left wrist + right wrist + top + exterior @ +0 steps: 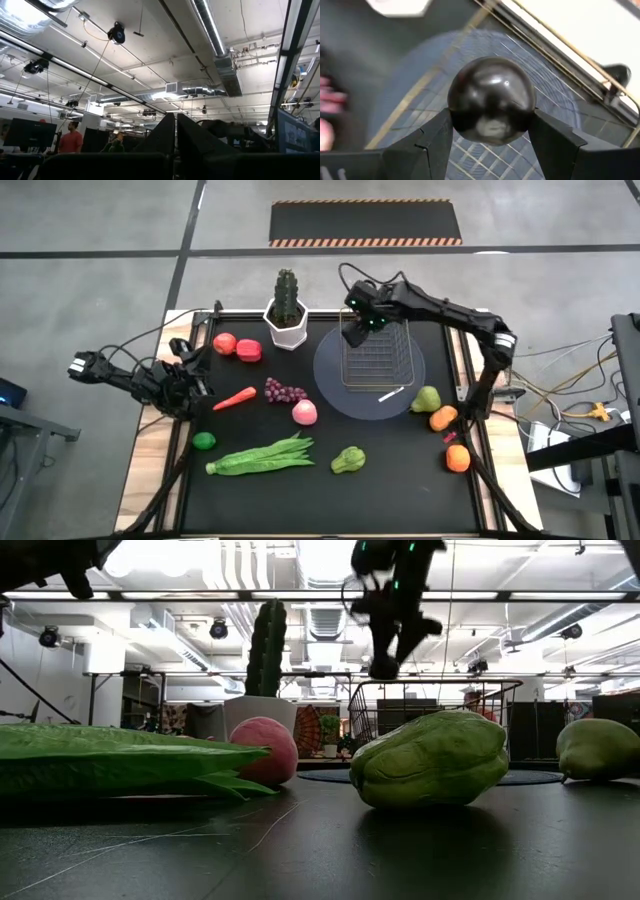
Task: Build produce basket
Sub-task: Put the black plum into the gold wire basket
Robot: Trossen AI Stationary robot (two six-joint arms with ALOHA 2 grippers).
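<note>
Overhead, the right gripper (492,130) clamps a dark ball (491,101) above the basket (376,355) near the table's (400,490) far edge, left gripper (195,375) shut; releasing off-centre could bounce it out.

Bright ceiling strip lights (330,595) glare; right wrist view blurred

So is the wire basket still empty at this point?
Yes, empty. The high view shows only bare grid inside the wire basket on the grey plate; the right gripper holds a dark round fruit above it.
</note>
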